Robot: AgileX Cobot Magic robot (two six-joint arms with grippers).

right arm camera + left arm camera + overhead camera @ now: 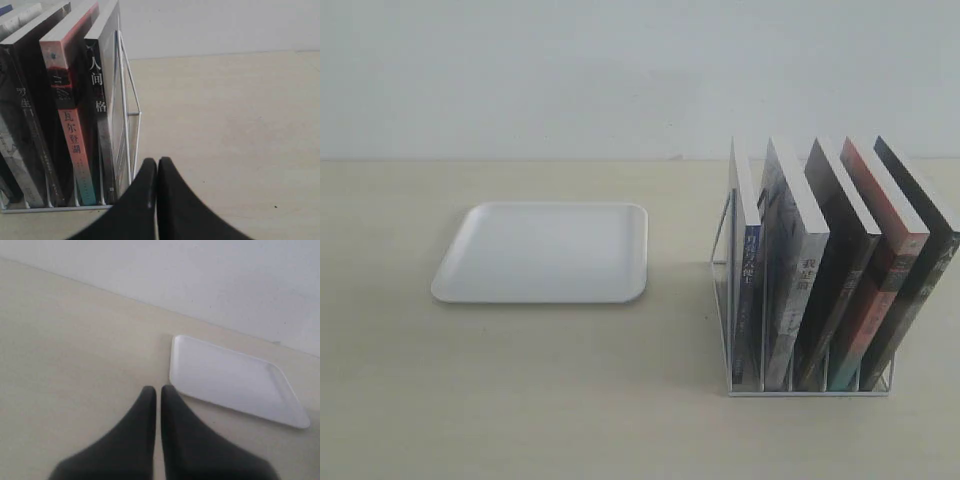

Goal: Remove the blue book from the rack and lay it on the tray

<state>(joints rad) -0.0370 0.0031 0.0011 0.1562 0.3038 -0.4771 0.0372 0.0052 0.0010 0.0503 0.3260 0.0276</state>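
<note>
Both tools are clenched shut and empty. The left tool (pixel 156 389) hangs near the tray (pixel 545 250); the right tool (pixel 157 161) sits by the rack (pixel 810 392). The blue book (pixel 750 270) stands in the slot nearest the tray, thin, with a blue-and-white spine. Best bet: open up, pinch its top edge, lift straight clear of the wires.

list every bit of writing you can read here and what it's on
"人间", one dim character, then "格": black book spine.
"瓦尔登湖": red-orange book spine.
"罗生", rest unclear: dark book spine.
Blue book and grey-white book spines: characters too small to read.
</note>
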